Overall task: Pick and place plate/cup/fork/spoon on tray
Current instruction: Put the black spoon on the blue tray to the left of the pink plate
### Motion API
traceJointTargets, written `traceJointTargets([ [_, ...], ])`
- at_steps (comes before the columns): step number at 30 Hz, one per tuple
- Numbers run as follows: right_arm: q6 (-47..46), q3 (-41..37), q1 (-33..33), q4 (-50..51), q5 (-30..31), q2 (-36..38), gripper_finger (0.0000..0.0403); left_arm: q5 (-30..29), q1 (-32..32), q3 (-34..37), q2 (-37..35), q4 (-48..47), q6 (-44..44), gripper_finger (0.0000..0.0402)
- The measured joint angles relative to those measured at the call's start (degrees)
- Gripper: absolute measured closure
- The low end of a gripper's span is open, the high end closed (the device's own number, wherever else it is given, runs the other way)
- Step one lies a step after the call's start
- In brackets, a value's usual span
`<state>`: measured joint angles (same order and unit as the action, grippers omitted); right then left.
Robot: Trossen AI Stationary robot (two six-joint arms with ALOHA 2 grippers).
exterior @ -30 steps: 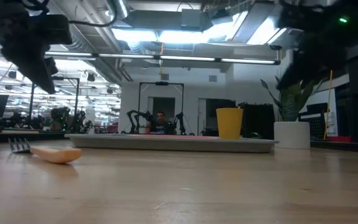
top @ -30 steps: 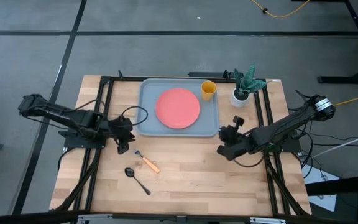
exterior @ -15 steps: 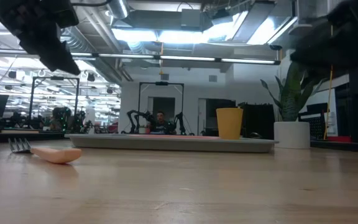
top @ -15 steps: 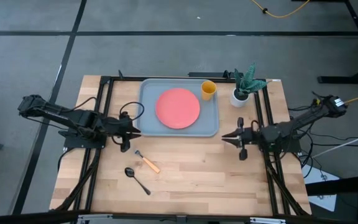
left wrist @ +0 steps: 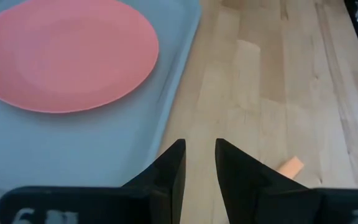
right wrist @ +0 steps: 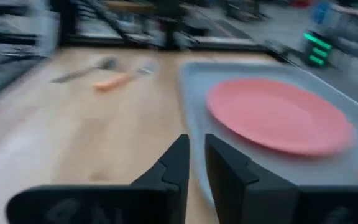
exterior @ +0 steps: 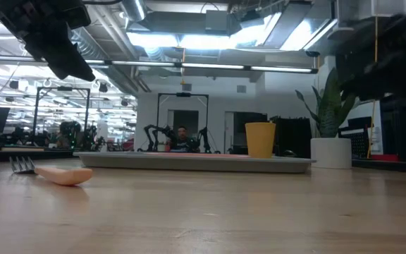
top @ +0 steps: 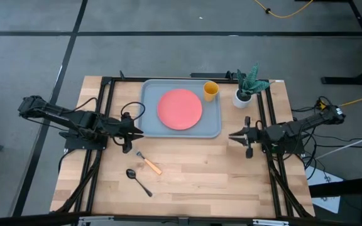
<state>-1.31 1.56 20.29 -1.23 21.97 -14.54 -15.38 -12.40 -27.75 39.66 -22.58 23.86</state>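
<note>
The coral-pink plate (top: pixel 180 108) lies flat in the light blue-grey tray (top: pixel 149 119), and the yellow-orange cup (top: pixel 210 91) stands upright in the tray's far right corner. The orange-handled fork (top: pixel 149 164) and the dark spoon (top: pixel 139 181) lie flat on the wooden table in front of the tray's left end. My left gripper (top: pixel 140 134) hovers slightly open and empty by the tray's near left corner, fingers slanting down and pointing right. My right gripper (top: pixel 231 135) hovers slightly open and empty just off the tray's near right corner, pointing left.
A white pot with a green plant (top: pixel 244 94) stands to the right of the tray, beside the cup. Black frame rails (top: pixel 99 125) run along the table's left and right sides. Bare wood lies in front of the tray, to the right of the fork.
My left gripper has risen and tipped from steeply down to a shallower downward slant, moving toward the tray's near left corner. My right gripper has swung up from a lower, turned pose to level and drawn back a little toward the table's right edge. The objects have stayed put.
</note>
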Motion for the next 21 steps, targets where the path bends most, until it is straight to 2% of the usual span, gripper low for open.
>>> traceJointTargets([
  [2, 2.1, 0.0, -0.2, 0.5, -4.1, 2.1, 0.0347, -0.2, 0.0, 0.0, 0.0, 0.0, 0.0, 0.0321],
  [9, 9.2, 0.0, -0.3, 0.7, -6.7, 6.4, 0.0347, -0.5, 0.0, 0.0, 0.0, 0.2, 1.5, 0.0321],
  [16, 7.5, 0.0, -0.7, 2.3, -18.9, 7.2, 0.0347, -0.5, 0.0, 0.0, 0.1, 1.6, 1.6, 0.0321],
  [21, 7.0, 0.0, -4.2, 2.6, -20.6, 7.2, 0.0347, -0.5, 0.0, 0.0, 0.1, 2.7, 1.6, 0.0321],
])
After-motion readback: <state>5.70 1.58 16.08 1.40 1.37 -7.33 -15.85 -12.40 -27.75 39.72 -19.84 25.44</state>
